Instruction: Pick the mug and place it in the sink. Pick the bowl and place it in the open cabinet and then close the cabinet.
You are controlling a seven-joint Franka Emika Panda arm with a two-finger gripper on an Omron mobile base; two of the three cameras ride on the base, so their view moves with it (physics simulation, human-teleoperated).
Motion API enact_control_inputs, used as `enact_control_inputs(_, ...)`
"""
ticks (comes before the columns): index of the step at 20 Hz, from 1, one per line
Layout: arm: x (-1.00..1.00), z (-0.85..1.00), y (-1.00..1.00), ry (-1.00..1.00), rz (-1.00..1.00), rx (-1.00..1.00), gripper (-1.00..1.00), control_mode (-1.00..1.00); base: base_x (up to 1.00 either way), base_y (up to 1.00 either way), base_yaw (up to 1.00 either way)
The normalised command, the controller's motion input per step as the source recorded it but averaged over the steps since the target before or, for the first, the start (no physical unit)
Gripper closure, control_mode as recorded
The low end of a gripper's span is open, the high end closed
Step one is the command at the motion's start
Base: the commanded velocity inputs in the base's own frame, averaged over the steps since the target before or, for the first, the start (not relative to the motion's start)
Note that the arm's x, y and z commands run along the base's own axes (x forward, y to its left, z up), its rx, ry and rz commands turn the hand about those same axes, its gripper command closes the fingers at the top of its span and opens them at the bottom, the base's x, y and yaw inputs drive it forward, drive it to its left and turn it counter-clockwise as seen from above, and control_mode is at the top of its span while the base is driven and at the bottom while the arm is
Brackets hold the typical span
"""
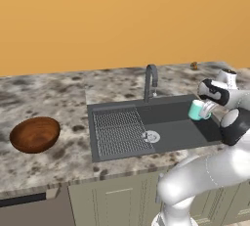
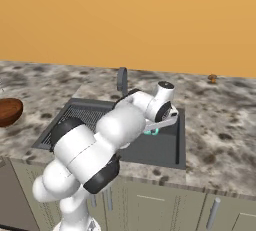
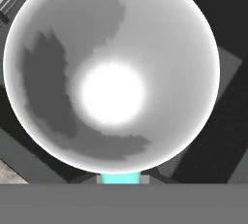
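Note:
A teal mug (image 1: 197, 110) with a pale inside hangs over the right part of the dark grey sink (image 1: 180, 133), and my gripper (image 1: 206, 112) is shut on it. In the hand view the mug (image 3: 111, 72) is seen from above, mouth towards the camera, with the dark sink floor (image 3: 218, 121) below it. A sliver of the mug (image 2: 152, 132) peeks out under the hand in the right base view. The reddish-brown wooden bowl (image 1: 35, 133) sits upright on the counter far left of the sink; the bowl (image 2: 9, 111) also lies at the left edge there. The cabinet is in view below the counter.
A grey arched faucet (image 1: 150, 80) stands behind the sink's middle. The ribbed grid (image 1: 119, 131) covers the basin's left half, with a round drain (image 1: 151, 136) beside it. A small brown thing (image 1: 194, 65) lies at the back right of the marbled counter (image 1: 53, 98).

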Motion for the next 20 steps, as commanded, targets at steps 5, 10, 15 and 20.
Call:
enact_control_inputs(5,0.4,-0.15,0.01,0.0,0.06,-0.05,1.0,-1.0,0.0,0.0,0.0)
enact_control_inputs(10,0.32,-0.28,0.0,0.0,0.07,-0.06,1.0,-1.0,0.0,0.0,0.0)
enact_control_inputs(15,0.11,-0.38,0.0,0.0,0.06,-0.06,1.0,-1.0,0.0,0.0,0.0)
enact_control_inputs(20,0.21,-0.3,0.0,0.0,0.0,-0.07,1.0,-1.0,0.0,0.0,0.0)
